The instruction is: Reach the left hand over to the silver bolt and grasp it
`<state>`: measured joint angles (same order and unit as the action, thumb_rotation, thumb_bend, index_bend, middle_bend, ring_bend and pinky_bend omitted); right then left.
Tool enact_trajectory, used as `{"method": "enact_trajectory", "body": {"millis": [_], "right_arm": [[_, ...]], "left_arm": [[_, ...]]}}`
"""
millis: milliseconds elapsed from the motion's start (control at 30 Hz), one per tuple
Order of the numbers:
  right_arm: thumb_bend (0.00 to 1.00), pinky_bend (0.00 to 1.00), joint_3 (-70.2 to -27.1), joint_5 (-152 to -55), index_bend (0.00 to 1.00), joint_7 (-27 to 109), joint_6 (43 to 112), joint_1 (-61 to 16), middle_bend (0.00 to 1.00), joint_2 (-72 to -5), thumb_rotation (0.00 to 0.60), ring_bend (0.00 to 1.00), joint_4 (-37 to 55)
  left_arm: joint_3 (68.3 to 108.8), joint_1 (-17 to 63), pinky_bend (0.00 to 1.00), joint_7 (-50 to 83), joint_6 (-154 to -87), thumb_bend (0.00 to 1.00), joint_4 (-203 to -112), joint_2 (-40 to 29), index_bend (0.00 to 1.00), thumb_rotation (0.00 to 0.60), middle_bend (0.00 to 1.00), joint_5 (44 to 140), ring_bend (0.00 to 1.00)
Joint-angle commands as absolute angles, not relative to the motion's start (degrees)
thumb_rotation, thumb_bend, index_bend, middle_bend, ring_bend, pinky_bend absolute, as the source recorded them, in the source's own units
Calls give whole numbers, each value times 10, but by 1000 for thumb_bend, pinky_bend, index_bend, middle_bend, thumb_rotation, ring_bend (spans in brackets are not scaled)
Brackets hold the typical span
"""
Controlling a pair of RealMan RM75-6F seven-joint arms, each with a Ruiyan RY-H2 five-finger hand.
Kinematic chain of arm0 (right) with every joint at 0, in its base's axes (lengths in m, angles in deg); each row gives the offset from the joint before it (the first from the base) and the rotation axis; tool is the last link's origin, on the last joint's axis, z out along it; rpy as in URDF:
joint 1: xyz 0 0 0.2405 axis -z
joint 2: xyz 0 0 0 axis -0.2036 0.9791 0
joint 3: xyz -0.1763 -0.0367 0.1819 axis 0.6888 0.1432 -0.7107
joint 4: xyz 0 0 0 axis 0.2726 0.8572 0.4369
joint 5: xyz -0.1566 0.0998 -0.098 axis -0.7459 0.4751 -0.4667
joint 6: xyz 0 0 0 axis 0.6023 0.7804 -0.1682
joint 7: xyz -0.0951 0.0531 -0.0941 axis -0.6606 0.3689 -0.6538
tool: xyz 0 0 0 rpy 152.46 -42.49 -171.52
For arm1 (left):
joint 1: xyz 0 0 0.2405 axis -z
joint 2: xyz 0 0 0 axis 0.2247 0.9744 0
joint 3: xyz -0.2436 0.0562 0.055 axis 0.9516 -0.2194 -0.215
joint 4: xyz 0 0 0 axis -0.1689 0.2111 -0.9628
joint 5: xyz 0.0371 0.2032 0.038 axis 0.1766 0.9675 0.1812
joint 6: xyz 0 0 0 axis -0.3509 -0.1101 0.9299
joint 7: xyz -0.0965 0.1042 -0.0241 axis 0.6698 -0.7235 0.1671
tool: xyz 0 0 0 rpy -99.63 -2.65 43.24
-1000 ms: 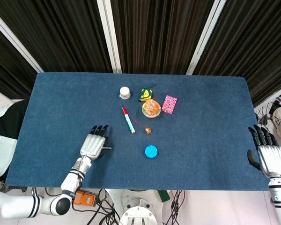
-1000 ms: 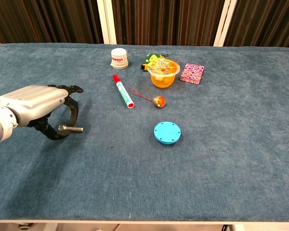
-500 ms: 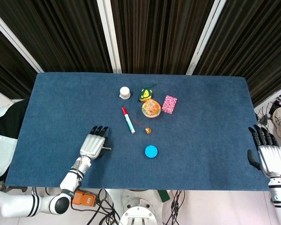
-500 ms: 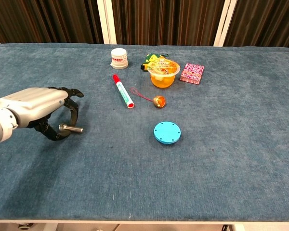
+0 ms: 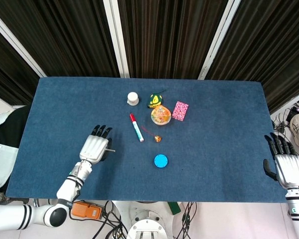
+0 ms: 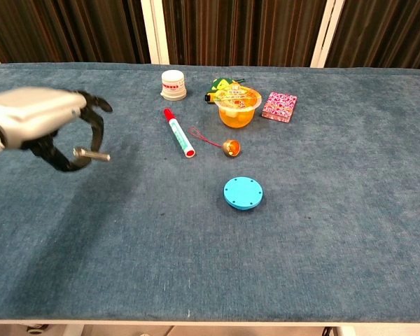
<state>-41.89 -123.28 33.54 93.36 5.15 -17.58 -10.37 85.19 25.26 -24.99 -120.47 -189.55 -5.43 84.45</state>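
My left hand (image 6: 45, 126) hangs above the left part of the blue table and holds the silver bolt (image 6: 91, 154) in its curled black fingers, the shaft poking out to the right. In the head view the left hand (image 5: 93, 148) covers most of the bolt (image 5: 109, 150), of which only the tip shows. A shadow lies on the cloth below the hand, so the bolt is off the table. My right hand (image 5: 287, 167) rests at the table's right edge, fingers apart and holding nothing.
A red and white marker (image 6: 178, 131), a small gold bell on a red cord (image 6: 230, 146) and a blue disc (image 6: 243, 192) lie mid-table. Behind them stand a white cap (image 6: 173, 85), an orange jelly cup (image 6: 237, 103), a yellow-green item (image 6: 219, 85) and a pink packet (image 6: 279, 106).
My left hand has risen from the cloth and moved left with the bolt in its fingers. The right hand has not moved.
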Motion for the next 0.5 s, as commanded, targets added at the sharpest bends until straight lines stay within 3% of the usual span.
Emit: {"method": "enact_trajectory", "body": {"millis": [33, 500], "right_arm": [[717, 164, -418, -1233, 57, 335, 934, 52, 75, -176, 600, 67, -104], [717, 164, -419, -1234, 57, 333, 939, 54, 75, -176, 600, 67, -106]], "left_arm": [[877, 264, 67, -264, -1217, 501, -1953, 12, 612, 600, 105, 840, 0], [980, 295, 67, -147, -1164, 500, -2101, 223, 618, 600, 109, 761, 0]]}}
